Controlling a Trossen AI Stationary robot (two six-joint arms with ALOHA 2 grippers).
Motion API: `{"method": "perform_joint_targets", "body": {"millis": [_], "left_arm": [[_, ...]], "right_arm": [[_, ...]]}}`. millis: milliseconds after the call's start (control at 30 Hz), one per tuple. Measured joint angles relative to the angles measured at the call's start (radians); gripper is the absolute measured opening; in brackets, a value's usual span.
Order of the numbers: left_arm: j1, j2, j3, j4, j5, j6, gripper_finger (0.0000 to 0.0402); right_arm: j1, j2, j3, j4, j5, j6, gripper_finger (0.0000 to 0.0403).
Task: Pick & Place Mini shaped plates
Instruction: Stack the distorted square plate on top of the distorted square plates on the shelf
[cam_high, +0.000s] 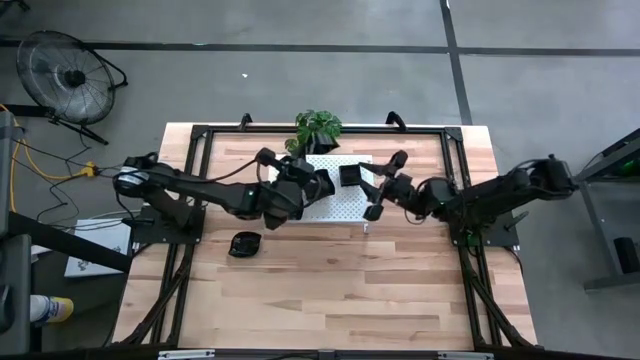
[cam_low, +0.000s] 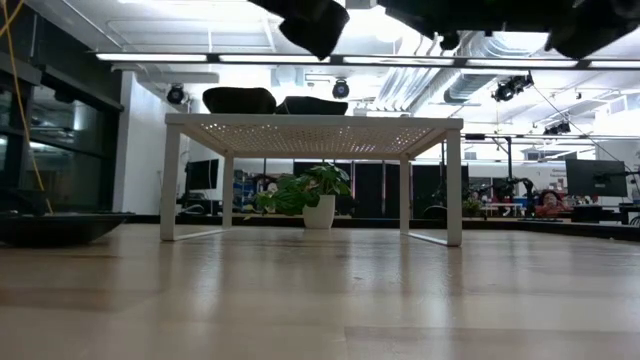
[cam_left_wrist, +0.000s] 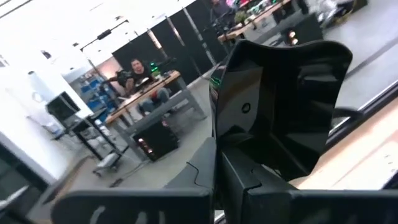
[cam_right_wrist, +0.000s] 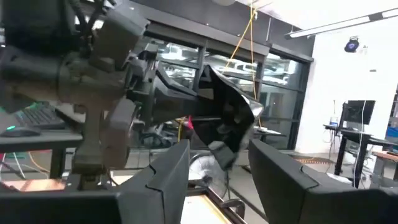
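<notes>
Butcher-block table (cam_high: 330, 290) spread beneath me, its white perforated board (cam_high: 340, 205) standing on legs at the far middle with a green potted plant (cam_high: 318, 128) behind it. My left gripper (cam_high: 322, 183) hung above the board's left end, its fingers clamped on a glossy black square mini plate (cam_left_wrist: 280, 106) held upright in the air. My right gripper (cam_high: 376, 188) faced it from the board's right end, fingers (cam_right_wrist: 168, 177) spread apart and empty. Two black plates (cam_high: 351, 176) sat on the board; another (cam_high: 245, 244) lay on the tabletop, left of the board.
</notes>
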Motion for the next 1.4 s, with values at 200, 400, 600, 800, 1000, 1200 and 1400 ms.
{"method": "perform_joint_targets", "body": {"millis": [200, 400, 600, 800, 1000, 1200, 1400], "left_arm": [[0.005, 0.026, 0.000, 0.095, 0.063, 0.045, 0.0000], [0.003, 0.034, 0.000, 0.166, 0.077, 0.132, 0.0000], [0.003, 0.035, 0.000, 0.167, 0.109, 0.151, 0.0000], [0.003, 0.035, 0.000, 0.168, 0.143, 0.156, 0.0000], [0.004, 0.035, 0.000, 0.169, 0.165, 0.158, 0.0000], [0.004, 0.035, 0.000, 0.170, 0.168, 0.158, 0.0000], [0.004, 0.035, 0.000, 0.171, 0.168, 0.158, 0.0000]], "right_arm": [[-0.033, 0.094, 0.081, 0.018, 0.050, 0.113, 0.0161], [-0.078, 0.155, 0.109, 0.024, 0.023, 0.220, 0.0161], [-0.087, 0.161, 0.110, 0.086, -0.005, 0.239, 0.0161], [-0.098, 0.161, 0.109, 0.083, -0.017, 0.241, 0.0161], [-0.111, 0.161, 0.110, 0.090, -0.032, 0.266, 0.0161], [-0.111, 0.161, 0.110, 0.088, -0.031, 0.267, 0.0161], [-0.111, 0.161, 0.110, 0.081, -0.031, 0.266, 0.0161]]}}
